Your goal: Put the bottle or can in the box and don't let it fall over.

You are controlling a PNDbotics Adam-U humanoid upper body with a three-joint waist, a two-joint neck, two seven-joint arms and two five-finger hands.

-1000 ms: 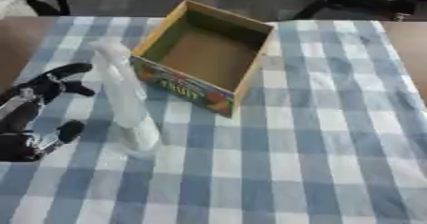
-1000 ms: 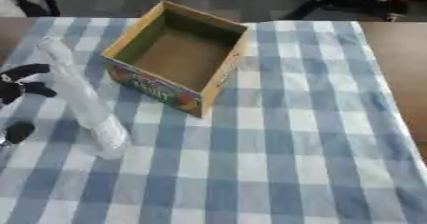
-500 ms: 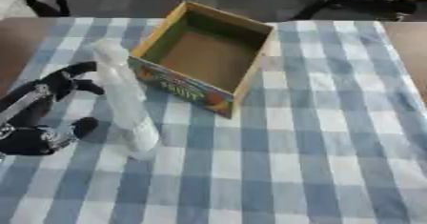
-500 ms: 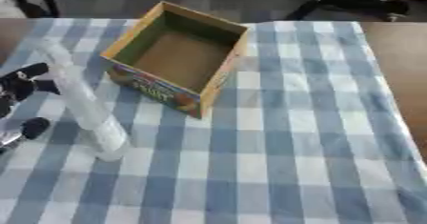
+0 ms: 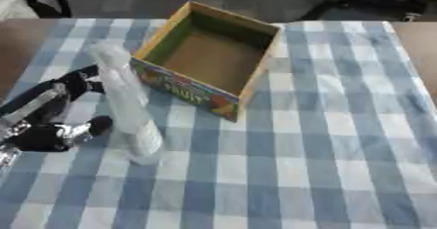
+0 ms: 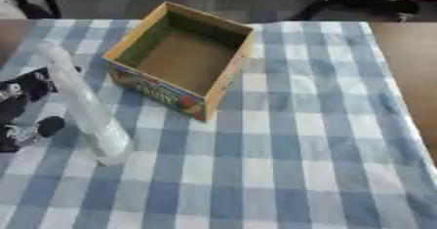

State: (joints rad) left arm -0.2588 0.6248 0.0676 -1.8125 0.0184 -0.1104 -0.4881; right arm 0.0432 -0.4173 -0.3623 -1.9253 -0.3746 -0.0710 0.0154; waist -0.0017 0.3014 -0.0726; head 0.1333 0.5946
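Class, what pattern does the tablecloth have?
Blue and white checks on the tablecloth, clearest in the left eye view.

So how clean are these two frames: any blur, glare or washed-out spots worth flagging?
Left eye view: soft throughout, the print on the box front blurred but still readable; the clear bottle pale against the cloth, its edges hard to trace; the left hand blurred. Right eye view: equally soft, the hand cut off by the left edge. No hard glare in either.

The black and silver left hand is cut off at the left edge of the frame, its palm and wrist partly out of sight. Whether its fingers touch the tall, pale, translucent plastic bottle cannot be told. The printed lettering on the open cardboard box is blurred.
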